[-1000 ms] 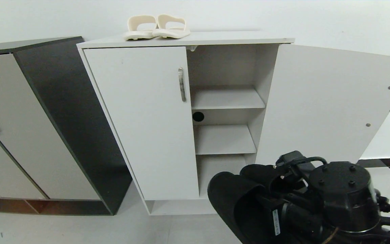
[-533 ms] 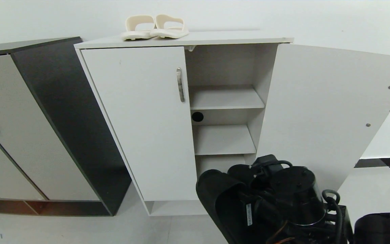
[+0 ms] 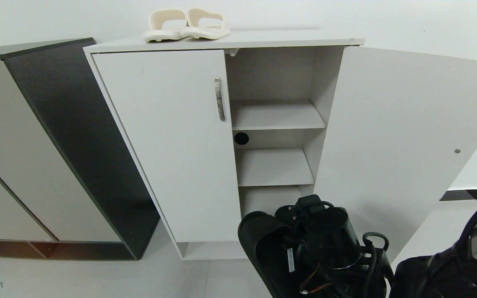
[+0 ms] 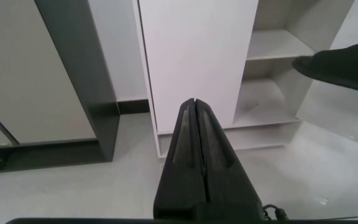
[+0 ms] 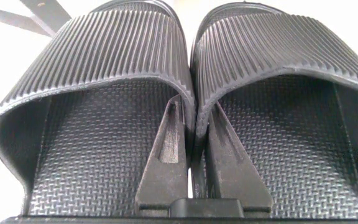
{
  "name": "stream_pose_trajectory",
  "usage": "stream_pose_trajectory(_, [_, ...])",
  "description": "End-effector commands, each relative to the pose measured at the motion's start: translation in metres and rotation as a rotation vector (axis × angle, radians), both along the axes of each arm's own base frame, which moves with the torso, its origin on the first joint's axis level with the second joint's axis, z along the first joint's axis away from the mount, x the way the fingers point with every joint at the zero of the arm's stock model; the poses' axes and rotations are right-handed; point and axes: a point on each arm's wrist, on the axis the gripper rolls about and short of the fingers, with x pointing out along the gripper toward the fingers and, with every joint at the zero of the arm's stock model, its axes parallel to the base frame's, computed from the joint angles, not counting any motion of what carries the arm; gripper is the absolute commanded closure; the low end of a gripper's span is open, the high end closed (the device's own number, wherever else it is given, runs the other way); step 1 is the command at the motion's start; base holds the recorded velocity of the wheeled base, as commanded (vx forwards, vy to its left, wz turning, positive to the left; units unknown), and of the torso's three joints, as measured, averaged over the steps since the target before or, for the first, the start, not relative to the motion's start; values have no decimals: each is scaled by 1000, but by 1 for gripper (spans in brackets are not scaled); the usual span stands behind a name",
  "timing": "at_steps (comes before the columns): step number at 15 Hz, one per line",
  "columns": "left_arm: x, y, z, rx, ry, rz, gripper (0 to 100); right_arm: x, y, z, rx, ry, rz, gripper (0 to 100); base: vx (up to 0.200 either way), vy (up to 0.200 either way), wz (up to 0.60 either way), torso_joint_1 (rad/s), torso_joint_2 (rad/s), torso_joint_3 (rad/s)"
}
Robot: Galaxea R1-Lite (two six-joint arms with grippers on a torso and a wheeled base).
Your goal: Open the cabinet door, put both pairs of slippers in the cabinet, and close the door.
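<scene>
A white cabinet [image 3: 168, 140] stands with its left door shut and its right door [image 3: 396, 140] swung wide open, baring three shelves [image 3: 275, 116]. A cream pair of slippers [image 3: 186, 25] rests on the cabinet top at the left. My right gripper [image 5: 193, 115] is shut on the inner strap edges of a black pair of slippers [image 5: 135, 74], holding both together. In the head view the black slippers [image 3: 259, 244] hang low in front of the bottom compartment, and their toe [image 4: 344, 65] reaches near the shelves. My left gripper [image 4: 194, 106] is shut and holds nothing, low before the shut door.
A dark grey cabinet [image 3: 68, 136] with pale doors stands a little way off the white cabinet's left side. The open door walls off the right side. A round hole [image 3: 241, 138] shows in the back panel under the top shelf. Pale floor [image 3: 97, 277] lies in front.
The right arm has carried the black slippers leftward, nearer the open bottom compartment. The head camera has shifted slightly, so the cabinet looks a little larger.
</scene>
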Motion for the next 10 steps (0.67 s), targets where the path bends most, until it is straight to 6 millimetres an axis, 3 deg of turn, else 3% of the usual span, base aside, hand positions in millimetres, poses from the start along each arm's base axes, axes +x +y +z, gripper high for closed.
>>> stream_pose_trajectory(1, [0,0,0,0,2,0,100,2,2,2,6,-8,1,100,0,0,0,2,-7,-173])
stream_pose_trajectory(8, [0,0,0,0,2,-1,100,9,14,-4,-12,-63,-33,100,0,0,0,3,2,-195])
stream_pose_trajectory(10, [0,0,0,0,2,-1,100,31,28,-5,7,-169,-151,100,0,0,0,2,2,-198])
